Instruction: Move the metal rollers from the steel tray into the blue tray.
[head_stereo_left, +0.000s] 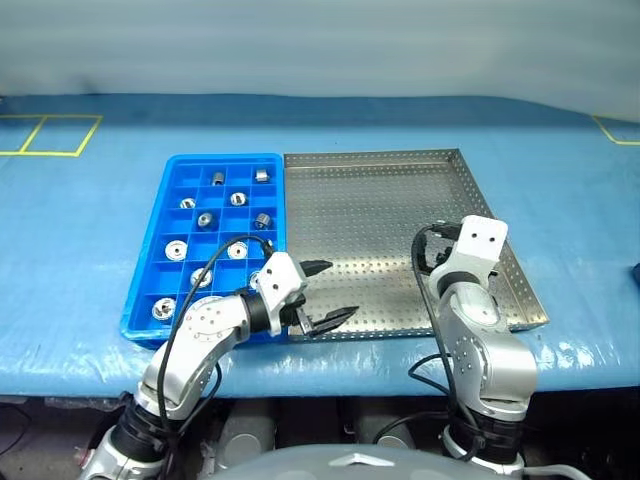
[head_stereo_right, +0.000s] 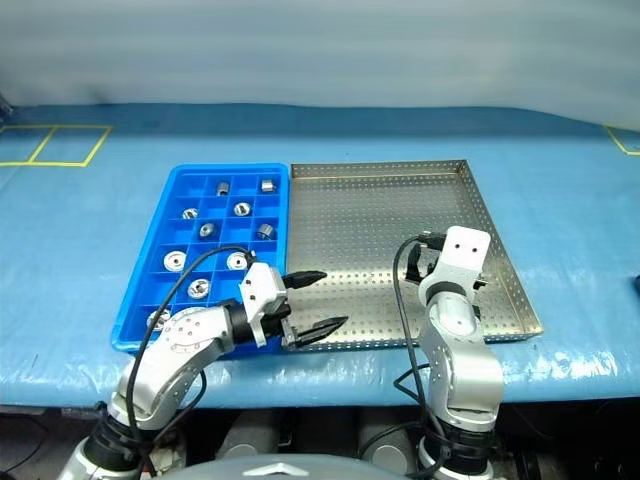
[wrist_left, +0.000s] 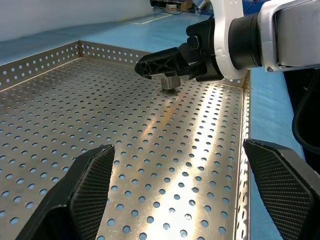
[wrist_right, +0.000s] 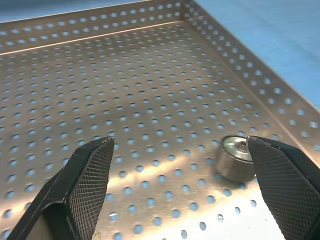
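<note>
The steel tray (head_stereo_left: 370, 230) lies in the middle of the table, with the blue tray (head_stereo_left: 222, 159) flush against its left side. Several metal rollers (head_stereo_left: 205, 219) sit one to a compartment in the blue tray. One roller (wrist_right: 235, 158) rests on the steel tray's perforated floor near its right rim. My right gripper (wrist_right: 180, 144) is open low over the floor, and that roller lies just ahead of its right fingertip (wrist_right: 280, 175). My left gripper (head_stereo_left: 322, 294) hangs open and empty over the steel tray's front left corner, pointing across at the right gripper (wrist_left: 167, 64) and the roller (wrist_left: 171, 83).
Both trays sit on a blue-covered table whose front edge (head_stereo_left: 330, 355) runs just behind my arms. Yellow tape marks (head_stereo_left: 50, 135) show at the far left and far right corners. A dark object (head_stereo_left: 635, 270) pokes in at the right edge.
</note>
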